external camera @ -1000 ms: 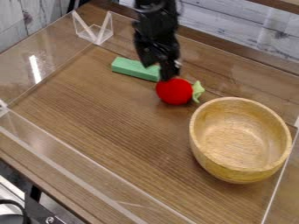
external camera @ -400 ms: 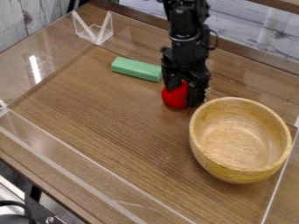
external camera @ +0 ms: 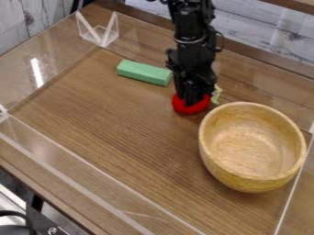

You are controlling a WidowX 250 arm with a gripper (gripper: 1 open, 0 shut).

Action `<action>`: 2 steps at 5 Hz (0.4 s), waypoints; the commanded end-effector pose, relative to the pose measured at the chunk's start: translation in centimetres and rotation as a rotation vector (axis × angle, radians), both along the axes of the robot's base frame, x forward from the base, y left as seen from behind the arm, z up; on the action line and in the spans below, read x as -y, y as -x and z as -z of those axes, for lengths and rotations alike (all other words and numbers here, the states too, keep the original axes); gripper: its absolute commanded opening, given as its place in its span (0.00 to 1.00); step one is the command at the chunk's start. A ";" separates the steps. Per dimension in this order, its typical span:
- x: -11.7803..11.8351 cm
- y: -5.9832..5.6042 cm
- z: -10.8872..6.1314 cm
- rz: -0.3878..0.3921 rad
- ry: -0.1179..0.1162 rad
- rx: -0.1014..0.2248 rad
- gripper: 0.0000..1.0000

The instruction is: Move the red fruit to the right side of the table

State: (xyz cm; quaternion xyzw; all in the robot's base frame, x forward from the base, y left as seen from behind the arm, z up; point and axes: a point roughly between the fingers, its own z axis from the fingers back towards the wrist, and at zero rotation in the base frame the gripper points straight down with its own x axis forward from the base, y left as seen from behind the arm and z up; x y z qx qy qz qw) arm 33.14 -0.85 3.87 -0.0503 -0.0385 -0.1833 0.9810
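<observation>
Black is the claw (external camera: pixel 193 93), and it comes down over the red fruit (external camera: pixel 190 106), so the upper part of the fruit is hidden behind it. The arm (external camera: pixel 190 32) is cut off by the top edge of the view. The tips of the claw are dark and blurred, and they are hard to separate one from another. For this reason I cannot tell if the claw is clenched, released or grasping the fruit. Of the leafy top (external camera: pixel 216 95), only a small pale green part shows, at the right side of the claw. In the lower left corner, some black parts (external camera: pixel 15 220) are cut off by the picture edge, and I cannot say what they are.

The fruit lies directly below the claw, with its lower red side visible under the tips. It is on the brown wood-grain table (external camera: pixel 110 138), between the green block (external camera: pixel 143 72), which is up and to the left in the view, and the light wooden bowl (external camera: pixel 252 147), which is just beside it, to the lower right.
</observation>
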 end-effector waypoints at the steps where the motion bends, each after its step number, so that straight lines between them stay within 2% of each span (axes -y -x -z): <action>1: 0.7 -1.1 -2.0 -0.022 -0.003 0.034 0.00; 2: -0.4 -0.9 -2.8 -0.036 -0.002 0.032 0.00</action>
